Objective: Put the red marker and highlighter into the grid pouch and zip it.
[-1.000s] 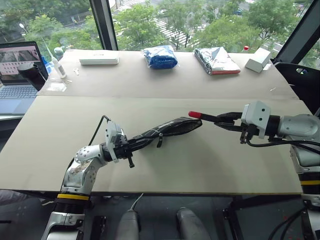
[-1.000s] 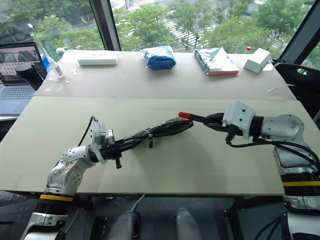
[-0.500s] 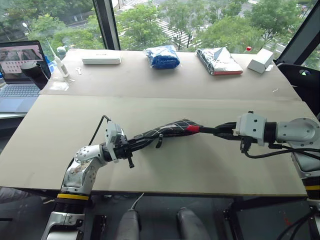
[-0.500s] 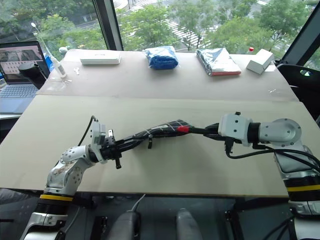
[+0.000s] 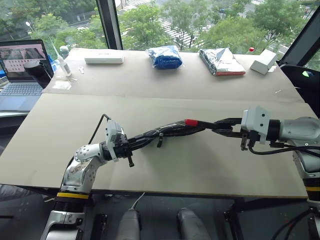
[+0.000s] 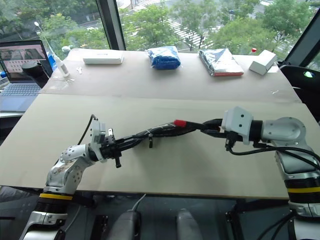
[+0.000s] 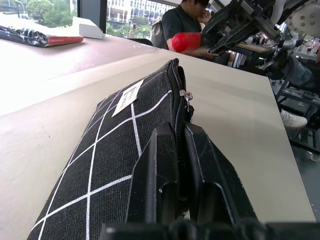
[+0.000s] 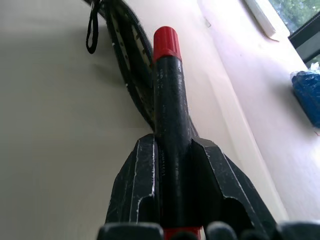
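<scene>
My left gripper is shut on one end of the grid pouch, holding it lifted off the table and stretched to the right. In the left wrist view its fingers pinch the pouch at the zipper line. The right gripper is shut on the black barrel of the red marker. The marker's red cap lies over the pouch's far end, at its open zipper edge. The pull cord hangs below. The highlighter is out of view.
Along the back of the table lie a flat white box, a blue bag, a silver bag and a small white box. A laptop stands at the far left. A person sits in the background.
A second ago the marker's tip was already at the pouch's right end. Now it has drawn back a little, red cap resting above the pouch's end.
</scene>
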You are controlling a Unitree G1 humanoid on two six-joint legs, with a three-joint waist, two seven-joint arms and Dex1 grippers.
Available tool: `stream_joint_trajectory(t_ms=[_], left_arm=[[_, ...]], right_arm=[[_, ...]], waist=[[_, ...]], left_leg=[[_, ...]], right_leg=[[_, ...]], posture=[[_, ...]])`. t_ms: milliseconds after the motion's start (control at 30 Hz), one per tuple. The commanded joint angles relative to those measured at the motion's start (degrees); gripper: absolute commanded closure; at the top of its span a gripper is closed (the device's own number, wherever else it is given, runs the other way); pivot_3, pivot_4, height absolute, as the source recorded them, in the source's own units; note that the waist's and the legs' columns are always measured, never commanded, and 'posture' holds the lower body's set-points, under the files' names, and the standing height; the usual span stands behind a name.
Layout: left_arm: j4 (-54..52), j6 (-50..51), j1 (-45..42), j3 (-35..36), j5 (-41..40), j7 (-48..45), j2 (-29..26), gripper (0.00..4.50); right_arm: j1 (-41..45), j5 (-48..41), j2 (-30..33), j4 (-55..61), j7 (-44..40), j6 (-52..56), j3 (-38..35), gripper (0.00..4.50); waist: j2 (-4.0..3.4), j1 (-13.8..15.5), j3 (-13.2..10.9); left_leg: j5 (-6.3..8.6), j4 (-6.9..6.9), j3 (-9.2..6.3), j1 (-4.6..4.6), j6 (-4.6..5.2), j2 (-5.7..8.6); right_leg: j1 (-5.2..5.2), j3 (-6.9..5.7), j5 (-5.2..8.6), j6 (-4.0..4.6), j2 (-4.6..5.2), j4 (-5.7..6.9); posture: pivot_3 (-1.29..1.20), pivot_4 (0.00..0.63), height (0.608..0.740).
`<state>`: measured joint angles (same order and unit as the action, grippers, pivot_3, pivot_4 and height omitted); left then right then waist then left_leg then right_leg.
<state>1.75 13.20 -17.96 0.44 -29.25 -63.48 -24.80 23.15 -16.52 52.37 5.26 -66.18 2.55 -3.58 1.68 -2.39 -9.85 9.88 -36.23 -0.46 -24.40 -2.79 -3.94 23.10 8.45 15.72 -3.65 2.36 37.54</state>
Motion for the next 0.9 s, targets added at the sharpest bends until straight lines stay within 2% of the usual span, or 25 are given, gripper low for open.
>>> stream_joint_trajectory(t_ms=[33, 300, 667, 900], left_arm=[[-1.07, 0.26, -1.23, 0.64, -0.90, -0.14, -0.28, 4.50], [-0.16, 0.12, -2.09, 0.48, -0.79, -0.65, 0.00, 4.50], [-0.39, -0.27, -1.27, 0.25, -0.43, -1.30, -0.19, 4.50], [-0.11, -0.62, -1.19, -0.22, 0.12, -1.66, -0.12, 4.50]], right_arm=[[-2.48, -1.50, 2.39, 4.42, -0.45, 2.00, -2.91, 3.91], [-5.28, 3.45, 3.58, 5.27, 0.66, 0.38, 0.22, 3.91], [-0.63, 5.31, 2.42, 0.39, 0.20, -1.68, 1.91, 3.91], [3.80, 8.24, 0.95, -2.84, -0.96, -3.64, 6.09, 3.91]], waist=[[0.00, 0.03, 0.00], [0.00, -0.10, 0.00], [0.01, -0.09, 0.00], [0.01, -0.11, 0.00]], left_leg=[[0.00, 0.00, 0.00, 0.01, 0.00, 0.00], [0.00, 0.00, 0.00, 0.02, 0.00, 0.00], [0.00, 0.00, 0.00, 0.00, 0.00, 0.00], [0.00, 0.00, 0.00, 0.02, 0.00, 0.00]], right_leg=[[-0.01, -0.01, 0.00, 0.00, 0.00, -0.01], [0.00, -0.01, 0.07, -0.12, 0.00, 0.00], [0.01, 0.00, 0.07, -0.11, 0.00, -0.02], [0.01, -0.01, 0.07, -0.11, 0.00, -0.01]], posture=[[0.00, 0.150, 0.740], [0.00, 0.150, 0.740], [0.00, 0.150, 0.740], [0.00, 0.150, 0.740]])
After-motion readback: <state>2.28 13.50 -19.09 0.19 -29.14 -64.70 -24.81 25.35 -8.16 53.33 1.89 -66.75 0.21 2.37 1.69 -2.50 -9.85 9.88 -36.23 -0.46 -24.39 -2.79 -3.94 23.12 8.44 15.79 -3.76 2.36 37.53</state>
